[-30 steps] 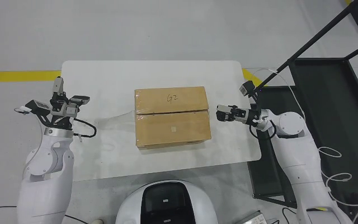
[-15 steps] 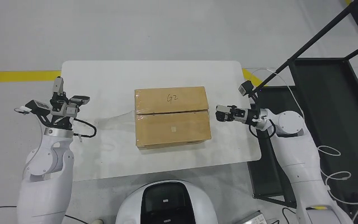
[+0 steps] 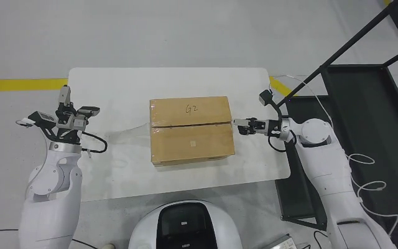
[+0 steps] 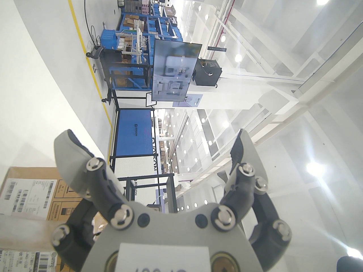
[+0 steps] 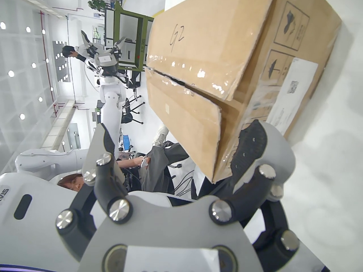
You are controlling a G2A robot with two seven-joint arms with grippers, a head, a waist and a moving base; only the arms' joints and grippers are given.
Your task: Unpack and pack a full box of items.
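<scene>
You're at the very start of unpacking: the brown corrugated cardboard box (image 3: 191, 129) sits shut mid-way across the white table (image 3: 249, 87), glossy clear tape (image 5: 198, 74) along its centre seam. Your right gripper (image 3: 239, 126) is at the box's right end, jaws spread wide, holding nothing, one ribbed black pad (image 5: 249, 142) just beside a flap corner. Left gripper (image 4: 153, 145) is raised at the table's left edge, wide open, empty. Next, I'd say, you need to catch that stiff flap edge and lift it open
</scene>
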